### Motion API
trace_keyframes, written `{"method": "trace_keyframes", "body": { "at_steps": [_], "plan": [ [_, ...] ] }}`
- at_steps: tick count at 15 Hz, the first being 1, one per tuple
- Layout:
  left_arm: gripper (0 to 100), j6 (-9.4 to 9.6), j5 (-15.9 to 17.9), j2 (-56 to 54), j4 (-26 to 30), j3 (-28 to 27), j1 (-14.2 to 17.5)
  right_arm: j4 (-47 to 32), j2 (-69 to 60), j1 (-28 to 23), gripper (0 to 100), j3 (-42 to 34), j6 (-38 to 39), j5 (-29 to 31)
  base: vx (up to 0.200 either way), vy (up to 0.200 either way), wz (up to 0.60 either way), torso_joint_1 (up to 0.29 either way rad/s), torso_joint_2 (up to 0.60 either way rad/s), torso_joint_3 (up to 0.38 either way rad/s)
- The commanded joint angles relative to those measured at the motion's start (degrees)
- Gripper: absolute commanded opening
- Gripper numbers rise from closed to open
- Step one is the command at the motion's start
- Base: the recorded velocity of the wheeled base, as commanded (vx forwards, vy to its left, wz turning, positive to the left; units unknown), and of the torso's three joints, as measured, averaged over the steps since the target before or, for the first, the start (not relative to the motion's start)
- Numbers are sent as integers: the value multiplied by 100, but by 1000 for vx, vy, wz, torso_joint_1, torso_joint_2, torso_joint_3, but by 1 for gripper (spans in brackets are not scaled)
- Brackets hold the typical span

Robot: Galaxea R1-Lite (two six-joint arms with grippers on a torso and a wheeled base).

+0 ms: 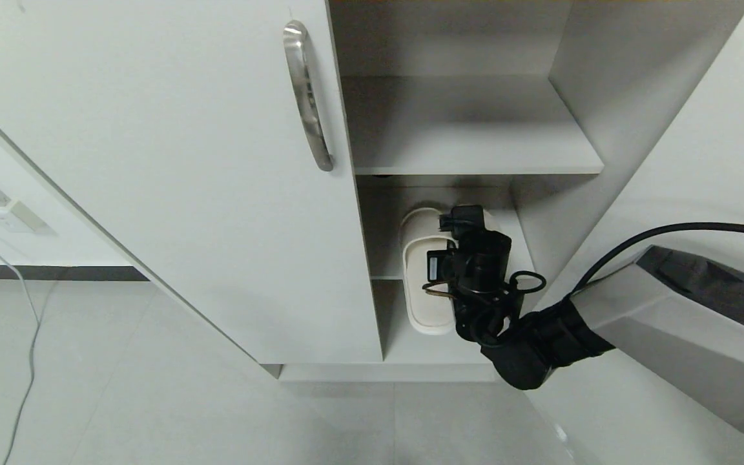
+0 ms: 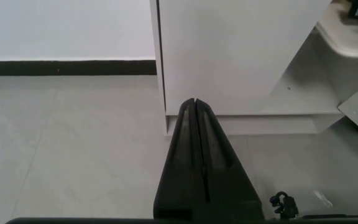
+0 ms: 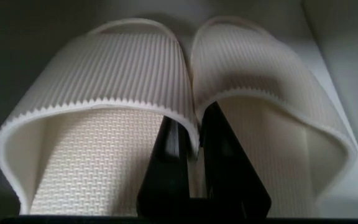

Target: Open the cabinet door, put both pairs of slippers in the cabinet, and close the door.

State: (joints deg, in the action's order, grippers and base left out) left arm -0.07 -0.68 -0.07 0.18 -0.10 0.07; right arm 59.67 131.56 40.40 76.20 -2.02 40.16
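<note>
Well, the right tool (image 3: 190, 140) was clamped on both inner straps, pinching the white slippers (image 3: 104, 81) together as one pair, inside the lower compartment of the cabinet (image 1: 604, 77), under the shelf (image 1: 462, 123).

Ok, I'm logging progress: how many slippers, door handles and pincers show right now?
White slippers: 2
Metal door handle: 1
Left pincer, right pincer: 2
Total: 5
</note>
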Motion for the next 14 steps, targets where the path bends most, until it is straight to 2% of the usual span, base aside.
{"method": "trace_keyframes", "body": {
  "at_steps": [1, 8, 14],
  "plan": [
    [0, -1, -2, 7, -1, 1, 1, -307, 379, -208, 0, 703, 9, -8, 0, 0, 0, 0, 0, 0],
    [0, -28, -11, 7, -1, 1, 1, -1318, 722, -463, 0, 2153, 9, -122, 0, 0, 0, 0, 0, 0],
    [0, -28, -11, 7, -9, 1, 1, -1713, 1003, -603, 0, 2918, 9, -122, 0, 0, 0, 0, 0, 0]
  ]
}}
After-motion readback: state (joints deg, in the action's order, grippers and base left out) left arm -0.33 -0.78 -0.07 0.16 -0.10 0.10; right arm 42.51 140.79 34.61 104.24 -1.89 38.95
